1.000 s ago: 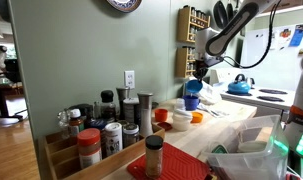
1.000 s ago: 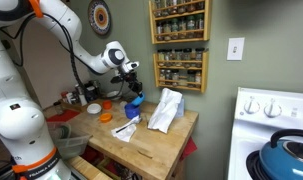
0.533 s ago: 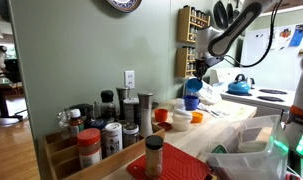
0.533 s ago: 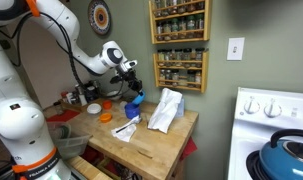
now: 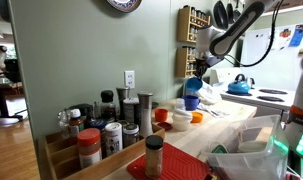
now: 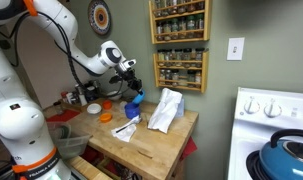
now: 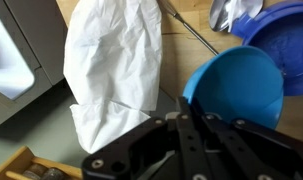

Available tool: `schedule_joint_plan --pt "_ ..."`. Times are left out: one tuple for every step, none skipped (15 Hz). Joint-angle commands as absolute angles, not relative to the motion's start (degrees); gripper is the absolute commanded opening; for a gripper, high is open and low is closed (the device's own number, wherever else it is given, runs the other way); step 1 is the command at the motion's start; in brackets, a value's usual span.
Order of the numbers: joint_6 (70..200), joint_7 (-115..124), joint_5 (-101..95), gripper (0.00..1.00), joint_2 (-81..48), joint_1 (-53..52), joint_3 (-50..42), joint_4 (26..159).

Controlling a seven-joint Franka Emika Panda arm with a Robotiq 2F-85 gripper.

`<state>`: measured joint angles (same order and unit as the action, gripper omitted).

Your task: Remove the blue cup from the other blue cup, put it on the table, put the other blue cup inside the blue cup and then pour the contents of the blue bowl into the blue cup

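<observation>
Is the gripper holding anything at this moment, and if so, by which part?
Yes. The gripper is shut on the bright-blue round cup, pinching the cup's rim at its edge, with the open mouth facing the wrist camera.

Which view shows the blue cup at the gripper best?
Wrist view: the blue cup is large, its open mouth clear, rim at the gripper. Both exterior views show that blue cup only as a small distant blob.
</observation>
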<state>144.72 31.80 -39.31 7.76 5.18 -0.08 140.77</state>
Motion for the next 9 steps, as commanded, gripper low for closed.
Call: schedule_joint_plan --pt "145.69 30.90 -37.23 0.01 9.27 5.30 -0.28 143.06" --pt "145.60 30.54 -36.51 0.01 9.15 5.28 -0.34 143.13" --pt "145.64 30.01 -35.70 0.01 9.06 5.24 -0.43 143.24" --pt "145.65 28.92 -33.95 0.01 8.95 5.09 -0.60 143.31" --pt "145.62 28.60 -33.03 0.01 8.80 5.22 -0.63 143.26" --pt "145.72 27.50 -31.29 0.01 8.66 5.21 -0.75 143.25" --pt "145.92 25.95 -29.22 0.01 8.58 5.13 -0.93 143.28" --pt "146.05 24.18 -27.06 0.01 8.46 5.12 -1.14 143.23" --pt "145.90 22.52 -25.12 0.01 8.40 5.19 -1.28 143.15"
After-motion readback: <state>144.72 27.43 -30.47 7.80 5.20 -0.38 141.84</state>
